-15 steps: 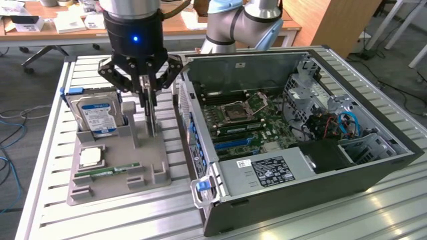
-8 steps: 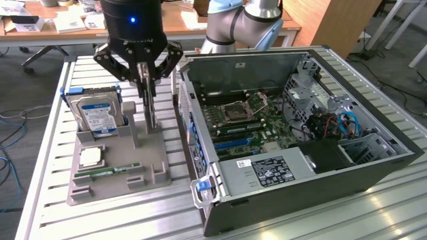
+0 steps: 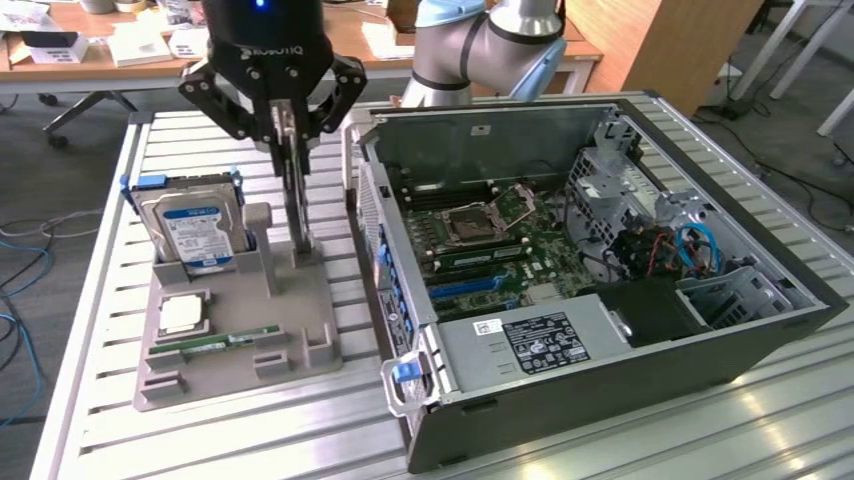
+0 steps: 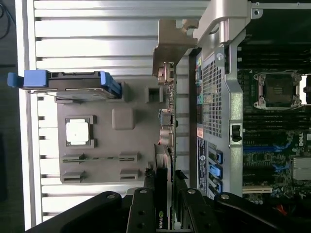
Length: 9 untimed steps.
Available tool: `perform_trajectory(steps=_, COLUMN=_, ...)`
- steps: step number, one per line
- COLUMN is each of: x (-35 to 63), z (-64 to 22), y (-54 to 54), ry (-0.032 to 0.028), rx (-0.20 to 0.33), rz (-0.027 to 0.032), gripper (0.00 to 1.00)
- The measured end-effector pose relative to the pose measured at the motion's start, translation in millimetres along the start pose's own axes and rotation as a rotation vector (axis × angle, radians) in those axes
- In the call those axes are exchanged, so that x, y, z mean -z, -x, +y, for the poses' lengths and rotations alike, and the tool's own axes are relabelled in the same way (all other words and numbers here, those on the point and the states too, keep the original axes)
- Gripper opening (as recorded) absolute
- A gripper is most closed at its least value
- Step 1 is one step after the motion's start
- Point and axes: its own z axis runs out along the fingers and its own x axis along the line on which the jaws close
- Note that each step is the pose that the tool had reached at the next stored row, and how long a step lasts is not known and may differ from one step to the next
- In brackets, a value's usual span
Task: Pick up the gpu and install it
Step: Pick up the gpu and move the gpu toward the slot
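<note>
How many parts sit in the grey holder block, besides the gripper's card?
3: silver, blue-labelled hard drive upright at the back; square silver processor chip in the middle; slim green memory stick nearest the camera. None seems hidden.

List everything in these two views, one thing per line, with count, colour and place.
gpu: one, dark, seen edge-on, upright in the gripper over the holder
hard drive: one, silver with a blue-white label, in a blue caddy, standing in the holder
CPU: one, silver, flat in a holder recess
RAM stick: one, green, lying in a holder slot
holder: one, grey, on the table beside the computer case
computer case: one, black, side open, on the exterior view's right
motherboard: one, green, inside the case
power supply: one, silver, inside the case
table: one, slatted aluminium, under everything
robot arm: one, grey and blue, behind the case
gripper: one, black, shut on the gpu
</note>
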Motion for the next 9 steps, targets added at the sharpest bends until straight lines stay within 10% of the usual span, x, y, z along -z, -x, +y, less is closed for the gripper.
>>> perform_trajectory(steps=9, x=17.9, z=0.8, y=0.4, ry=0.0, rx=0.0, rz=0.0, gripper=0.26)
